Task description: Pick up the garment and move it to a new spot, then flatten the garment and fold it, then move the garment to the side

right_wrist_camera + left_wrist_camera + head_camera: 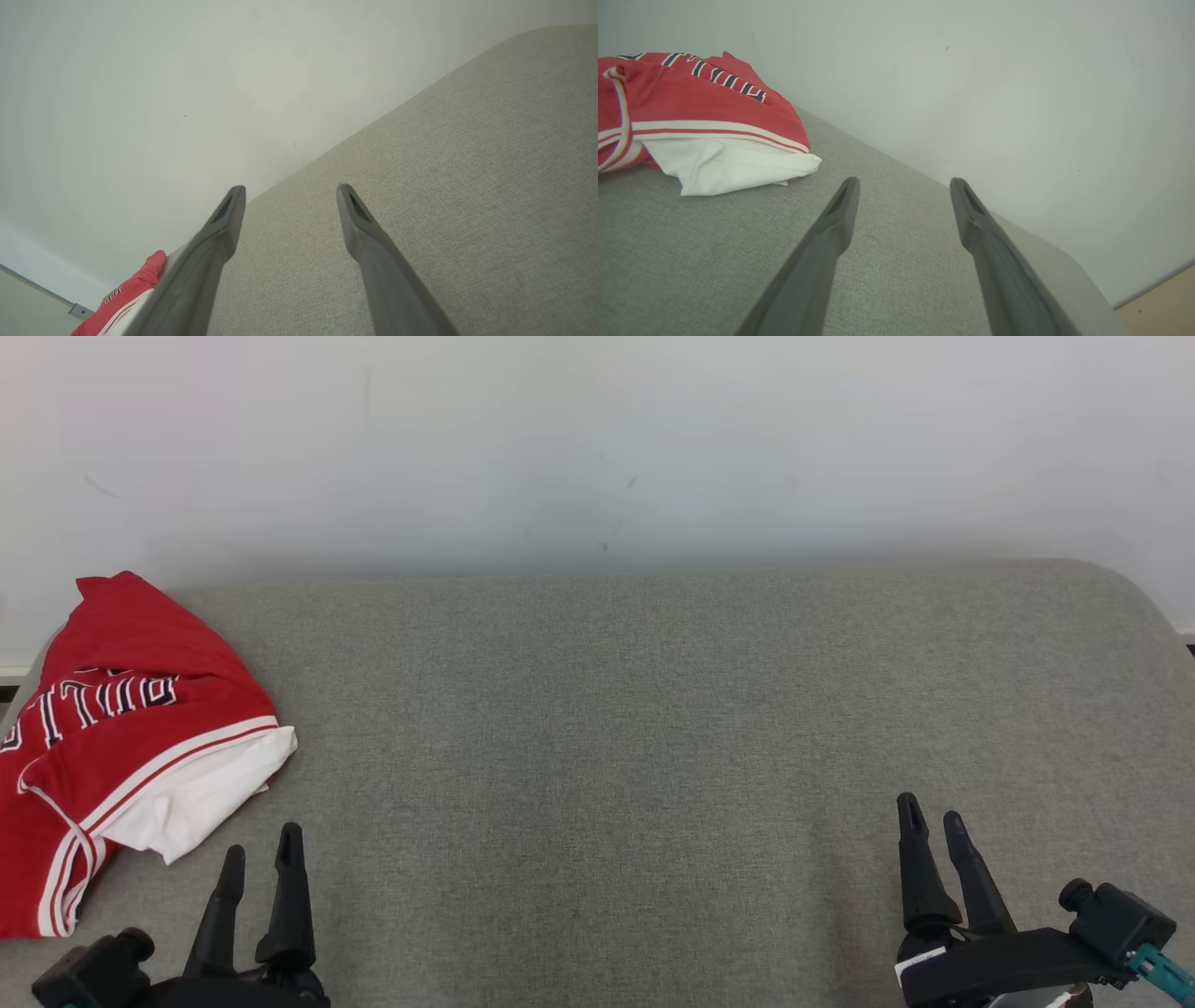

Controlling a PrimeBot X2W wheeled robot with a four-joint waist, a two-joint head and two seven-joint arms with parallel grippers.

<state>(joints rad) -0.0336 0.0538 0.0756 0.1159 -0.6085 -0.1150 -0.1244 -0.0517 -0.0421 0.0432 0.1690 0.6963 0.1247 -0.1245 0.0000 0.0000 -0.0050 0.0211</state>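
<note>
Now, my notes from the remote desk. The garment is red cloth with white and red stripe trim and dark lettering edged in white. A white layer pokes out of its near hem. It is crumpled in a loose heap, not flat. It lies at 9 o'clock in the head view, on the left end of the pad. The pad is grey, of coarse even weave, with a rounded corner at 2 o'clock. The wall behind is plain matte white with faint scuffs.

The left gripper has long, dark, tapered fingers, spread with nothing between them. The garment sits near at 11 o'clock from its tips, not touching. The right gripper, at 4 o'clock, is likewise spread and empty. The garment is well apart from it, toward 9 o'clock.
</note>
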